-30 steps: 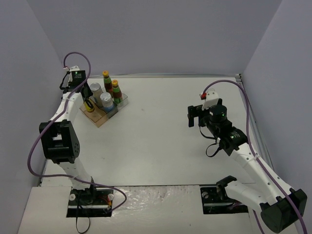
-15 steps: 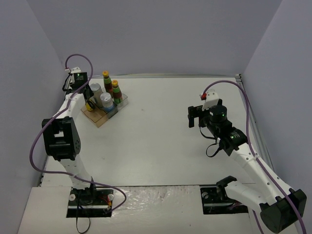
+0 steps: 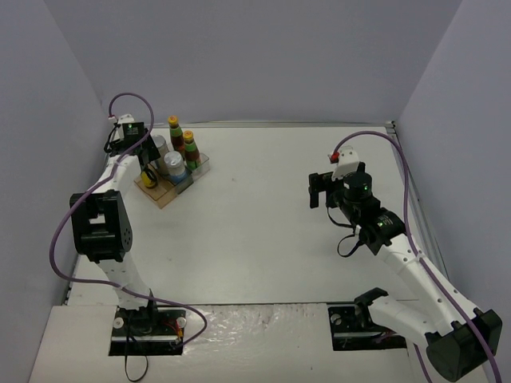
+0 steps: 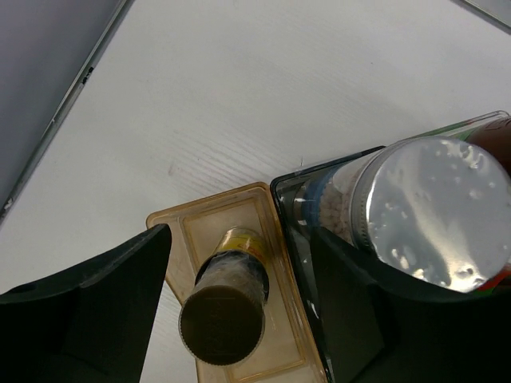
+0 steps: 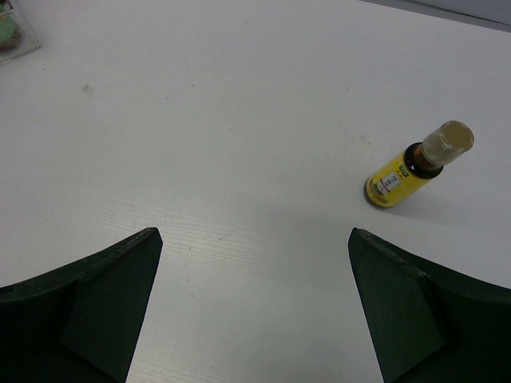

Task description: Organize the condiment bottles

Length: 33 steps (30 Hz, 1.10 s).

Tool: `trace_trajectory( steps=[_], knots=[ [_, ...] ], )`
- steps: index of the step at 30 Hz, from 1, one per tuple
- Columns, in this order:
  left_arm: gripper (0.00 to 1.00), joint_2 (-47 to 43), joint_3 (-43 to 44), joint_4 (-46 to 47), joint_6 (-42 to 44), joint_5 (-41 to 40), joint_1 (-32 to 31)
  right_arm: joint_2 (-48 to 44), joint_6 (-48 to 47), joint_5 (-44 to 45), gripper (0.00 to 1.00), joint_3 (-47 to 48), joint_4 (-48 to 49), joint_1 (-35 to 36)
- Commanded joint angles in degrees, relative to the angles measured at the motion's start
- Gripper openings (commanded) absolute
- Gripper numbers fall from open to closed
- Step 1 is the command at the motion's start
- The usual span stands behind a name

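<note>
White counter (image 3: 263, 231) fills most of the top view, w/ a few tiny dark specks on it. Pale purple-grey walls (image 3: 255, 56) stand on 3 sides: back, L & R. A thin metal strip (image 3: 417, 207) runs along the R edge of the counter, by the wall. The front strip (image 3: 255, 335) looks shiny & wrinkly.

A small plastic tray (image 3: 162, 198) sits at the back L of the counter, near the L wall, turned at a slant. It has 3 parts touching side by side: an orange see-through part (image 4: 204, 219), a smoky part (image 4: 327, 165) w/ a dark rim & a clear part.
</note>
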Motion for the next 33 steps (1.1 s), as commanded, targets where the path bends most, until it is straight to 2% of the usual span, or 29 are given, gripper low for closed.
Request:
trace_trajectory(
  steps=[1,2,4,12,15,20,27,32,33],
  knots=[
    [0.81,-6.5,1.0,1.0,0.2,-0.4,0.6,1.7,2.7,7.7,1.00,4.3,0.4,-1.5],
    [0.89,-7.6,0.8,0.1,0.3,-0.3,0.6,2.7,3.8,9.8,1.00,5.3,-0.8,-1.9],
    [0.96,-10.7,-0.3,-1.5,0.4,0.2,0.6,5.1,5.5,12.4,1.00,7.1,-2.0,-3.1],
    [0.97,-23.9,-6.8,-11.6,1.1,7.7,0.4,13.5,10.3,18.2,1.00,12.3,-2.0,-10.3],
    [0.97,-31.7,-11.7,-13.0,0.8,11.6,0.1,16.7,11.9,18.3,0.99,14.0,-1.5,-13.9],
    [0.97,-37.6,-15.3,-18.7,2.1,13.4,-1.6,22.5,12.9,17.3,0.98,16.0,0.6,-17.6],
    [0.97,-45.2,-23.5,-19.0,3.6,22.2,-8.7,32.4,12.1,11.9,0.84,17.8,7.9,-21.1],
    [0.97,-50.6,-29.7,-15.6,5.3,23.4,-13.3,36.4,10.5,9.5,0.75,18.2,12.9,-21.6],
    [0.97,-51.8,-31.4,-14.9,5.7,23.8,-13.5,37.2,10.1,8.9,0.70,18.3,13.6,-21.7]
  ],
)
